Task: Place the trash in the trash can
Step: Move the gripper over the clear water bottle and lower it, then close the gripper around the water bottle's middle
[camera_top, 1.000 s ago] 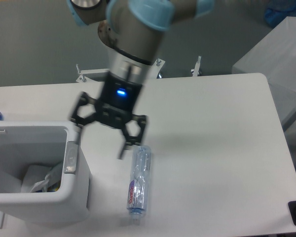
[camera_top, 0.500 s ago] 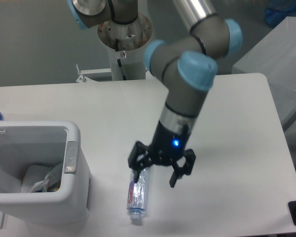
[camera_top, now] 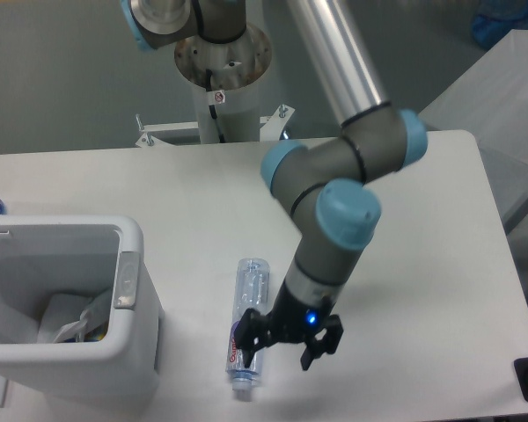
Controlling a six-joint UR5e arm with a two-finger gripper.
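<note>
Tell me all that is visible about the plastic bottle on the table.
The bottle is clear plastic with a red-purple label near its lower end and a pale cap pointing toward the camera. It lies on its side on the white table, just right of the white trash can and apart from it. The open gripper is over its labelled part, one of the fingers in front of it; contact is unclear.

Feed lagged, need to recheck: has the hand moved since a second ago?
Yes. The hand went from beside the trash can rim, rightward and toward the table's near edge, now over the table, near the bottle's label end.
</note>
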